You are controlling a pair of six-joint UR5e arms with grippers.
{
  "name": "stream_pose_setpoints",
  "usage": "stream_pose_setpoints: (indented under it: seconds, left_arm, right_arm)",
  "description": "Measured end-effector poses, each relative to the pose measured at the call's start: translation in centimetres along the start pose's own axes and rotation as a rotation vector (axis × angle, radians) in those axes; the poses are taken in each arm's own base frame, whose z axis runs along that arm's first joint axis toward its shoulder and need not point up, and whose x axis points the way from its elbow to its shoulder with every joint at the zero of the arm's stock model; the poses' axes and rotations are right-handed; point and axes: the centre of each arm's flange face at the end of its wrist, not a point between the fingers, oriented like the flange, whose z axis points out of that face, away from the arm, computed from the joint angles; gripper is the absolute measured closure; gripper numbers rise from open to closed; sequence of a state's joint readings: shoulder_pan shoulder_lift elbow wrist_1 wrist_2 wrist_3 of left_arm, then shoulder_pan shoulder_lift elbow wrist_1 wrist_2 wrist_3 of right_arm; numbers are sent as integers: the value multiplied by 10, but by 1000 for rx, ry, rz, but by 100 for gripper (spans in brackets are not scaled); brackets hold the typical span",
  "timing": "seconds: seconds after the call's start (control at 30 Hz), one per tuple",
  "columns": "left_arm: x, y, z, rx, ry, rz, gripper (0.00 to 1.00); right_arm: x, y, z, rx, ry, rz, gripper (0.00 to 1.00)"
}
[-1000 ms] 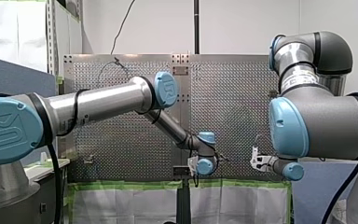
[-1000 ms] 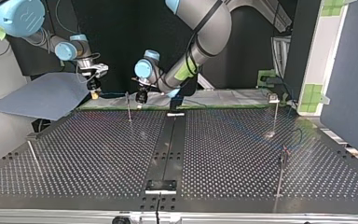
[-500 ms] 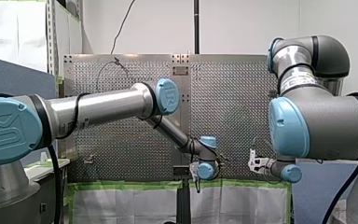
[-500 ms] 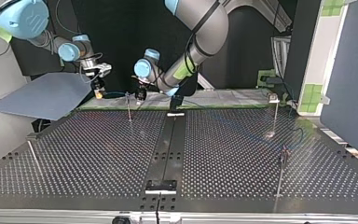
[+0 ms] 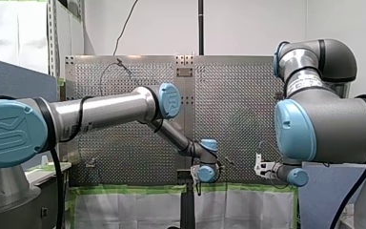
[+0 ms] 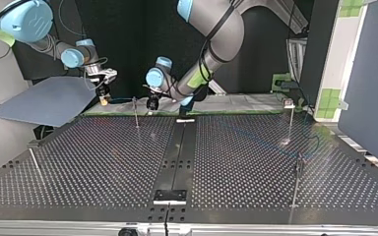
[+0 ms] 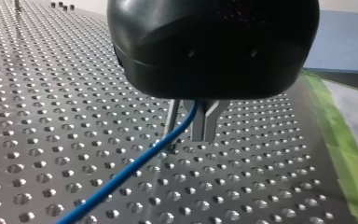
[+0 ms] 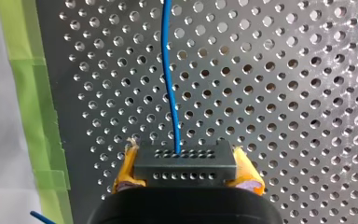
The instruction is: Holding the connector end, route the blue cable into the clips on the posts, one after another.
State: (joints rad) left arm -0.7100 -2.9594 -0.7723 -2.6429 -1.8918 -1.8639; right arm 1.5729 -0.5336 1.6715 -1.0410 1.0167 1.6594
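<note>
— What is the bench like?

— A dark metal plate point(image 6: 103, 162) drilled all over with holes, with a plain strip down its middle and green tape point(image 6: 236, 112) along the far edge. In the top view four thin posts point(image 6: 291, 120) stand on it, at eleven, two, four and eight o'clock.

— And the room?

— That view has a black backdrop behind the arms and a grey-blue board point(image 6: 44, 101) slanting at nine o'clock. The front view gives a white wall point(image 5: 248, 24) above the bench.

— Where is the cable?

— The right wrist view shows it best. My right hand point(image 8: 184, 154) clamps a black connector point(image 8: 186, 175) between yellow pads point(image 8: 127, 168). The blue cable point(image 8: 170, 93) leaves the connector's face and runs straight ahead over the holes.

— The other hand?

— In the left wrist view my left hand point(image 7: 193, 133) has its metal fingers point(image 7: 206, 123) narrow, and the cable runs up between them. The top view places the hands. The left one sits just beside the eleven o'clock post point(image 6: 136, 112) and the right one is near it at ten o'clock. I cannot tell whether the cable sits in that post's clip. The front view shows both hands small, around four and five o'clock.
</note>
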Motion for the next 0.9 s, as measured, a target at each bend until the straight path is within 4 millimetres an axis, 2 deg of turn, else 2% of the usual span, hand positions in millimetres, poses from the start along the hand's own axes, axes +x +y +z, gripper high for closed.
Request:
stream_pose_setpoints:
  seconds: [0.27,0.6,0.9]
  left_arm:
    - [-11,-8,9,34,-32,-30,100]
    - [-20,12,18,-30,-56,-37,100]
    - [-22,18,21,-30,-51,-37,100]
  right_arm:
    - [7,7,9,-1,12,-1,100]
    - [16,14,20,-1,25,-1,100]
    - [21,19,26,-1,28,0,100]
